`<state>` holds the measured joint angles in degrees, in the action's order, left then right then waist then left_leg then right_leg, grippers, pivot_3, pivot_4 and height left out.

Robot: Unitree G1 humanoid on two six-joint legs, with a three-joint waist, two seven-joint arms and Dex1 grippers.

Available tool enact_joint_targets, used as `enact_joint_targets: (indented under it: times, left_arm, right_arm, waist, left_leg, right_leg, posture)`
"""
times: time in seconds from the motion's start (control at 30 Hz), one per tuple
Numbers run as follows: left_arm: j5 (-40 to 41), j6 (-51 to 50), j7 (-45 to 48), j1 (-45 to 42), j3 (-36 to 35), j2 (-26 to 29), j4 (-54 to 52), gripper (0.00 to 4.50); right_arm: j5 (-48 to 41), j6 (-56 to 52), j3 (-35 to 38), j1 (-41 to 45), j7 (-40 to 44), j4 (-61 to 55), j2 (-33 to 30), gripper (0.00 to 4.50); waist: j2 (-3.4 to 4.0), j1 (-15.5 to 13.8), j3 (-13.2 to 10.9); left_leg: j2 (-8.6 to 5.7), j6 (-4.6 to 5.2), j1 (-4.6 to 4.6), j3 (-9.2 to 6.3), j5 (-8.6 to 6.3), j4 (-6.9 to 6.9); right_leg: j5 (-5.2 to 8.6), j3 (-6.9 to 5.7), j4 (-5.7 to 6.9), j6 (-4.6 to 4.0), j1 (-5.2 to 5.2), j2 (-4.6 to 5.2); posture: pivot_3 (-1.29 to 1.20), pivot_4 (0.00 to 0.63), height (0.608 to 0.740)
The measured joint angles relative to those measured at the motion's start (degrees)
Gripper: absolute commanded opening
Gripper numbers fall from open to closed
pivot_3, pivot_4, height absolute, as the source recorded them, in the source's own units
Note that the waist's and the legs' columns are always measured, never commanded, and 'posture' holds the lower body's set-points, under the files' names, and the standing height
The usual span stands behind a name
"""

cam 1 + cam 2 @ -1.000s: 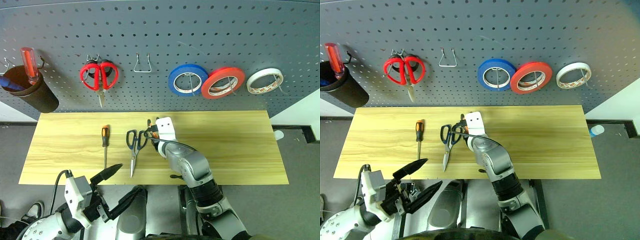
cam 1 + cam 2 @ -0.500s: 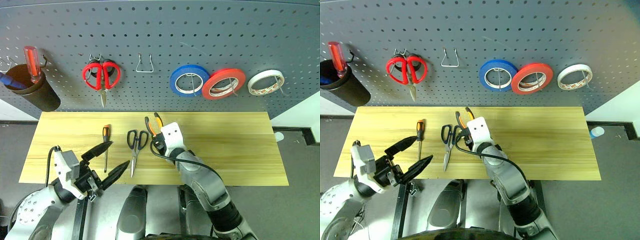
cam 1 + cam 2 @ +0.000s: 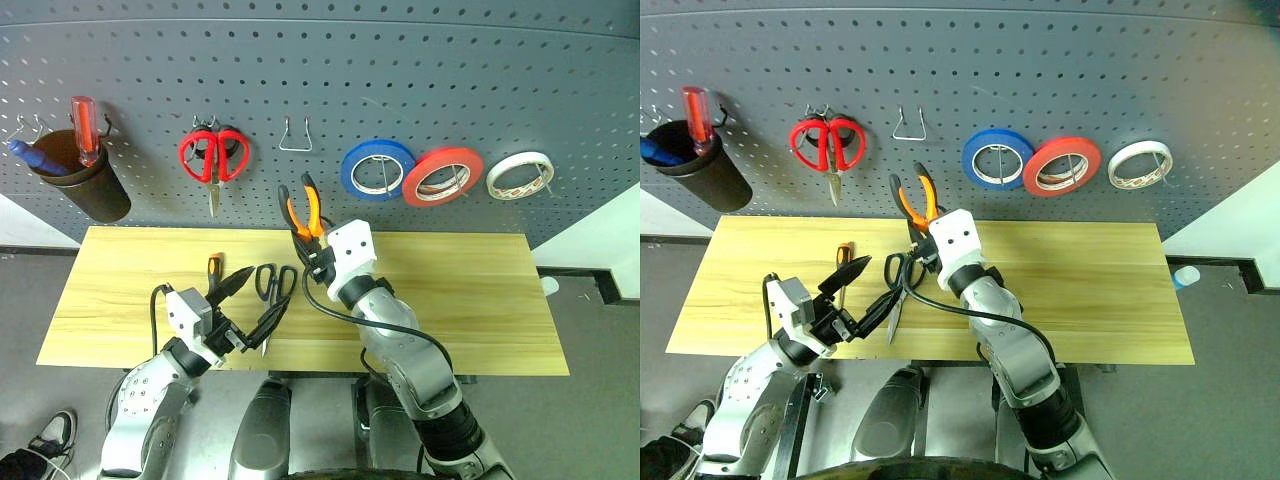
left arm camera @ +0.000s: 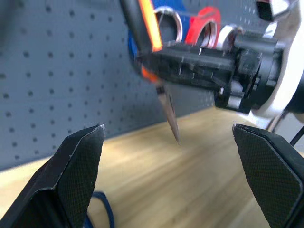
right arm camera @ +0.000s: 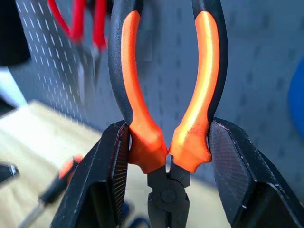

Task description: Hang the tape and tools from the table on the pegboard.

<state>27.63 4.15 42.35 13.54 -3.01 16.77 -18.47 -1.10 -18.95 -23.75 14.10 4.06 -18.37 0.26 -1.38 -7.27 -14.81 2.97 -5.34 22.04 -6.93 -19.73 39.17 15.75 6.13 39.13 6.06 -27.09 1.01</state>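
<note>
From my head view, my right tool [image 3: 312,243] pinches the long-nose pliers [image 3: 303,208] low on their orange and black handles, which stand up in front of the pegboard [image 3: 400,80], just below the bare wire hook [image 3: 294,135] between the red-handled scissors [image 3: 212,160] and the blue roll [image 3: 377,168]. The red tape roll [image 3: 441,175] already hangs beside the blue one, so I judge the tape done and the pliers to be the step in hand. My left tool [image 3: 252,297] is spread wide and empty, over the near part of the bench [image 3: 480,300], right above the dark-handled scissors [image 3: 270,300] and beside the slim screwdriver [image 3: 211,275], both lying flat on the wood. My left wrist view shows my two fingers [image 4: 76,166] far apart, with the pliers' steel nose pointing down at the bench ahead of them, clear of the wood. In my right wrist view the pads [image 5: 114,166] press the two handles from either side, just above the pivot. Next I need to lift the handles towards the hook and slip one loop over it; the gap is narrow, so alignment matters. Scissors and screwdriver wait after that.
</note>
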Motion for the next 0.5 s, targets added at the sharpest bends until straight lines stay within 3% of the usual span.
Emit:
enact_joint_targets:
  times: [0.17, 0.5]
  left_arm:
    - [0.41, 3.74, 0.97, -0.99, -0.2, -1.81, 1.63, 4.5]
    - [0.57, 12.13, 1.98, -2.59, -1.11, -5.02, 4.89, 4.5]
  right_arm:
    - [1.4, 2.8, 0.98, 2.62, 0.4, 0.0, 0.73, 2.11]
    - [4.39, 6.94, 4.35, 14.97, -0.56, 2.31, 3.96, 2.11]
  waist:
    - [0.01, 0.08, 0.71]
    - [0.07, -0.03, 2.16]
  left_leg:
    - [0.0, 0.04, -0.7, 0.0, -0.02, 0.0]
    - [0.0, 0.04, -0.77, -0.02, 0.0, 0.02]
  right_leg:
    - [-0.03, 0.01, 0.03, 0.0, 0.64, -0.02]
    - [-0.07, 0.01, 0.14, -0.03, 0.66, -0.05]
  posture:
    - [0.35, 0.142, 0.681]
    - [0.35, 0.125, 0.681]
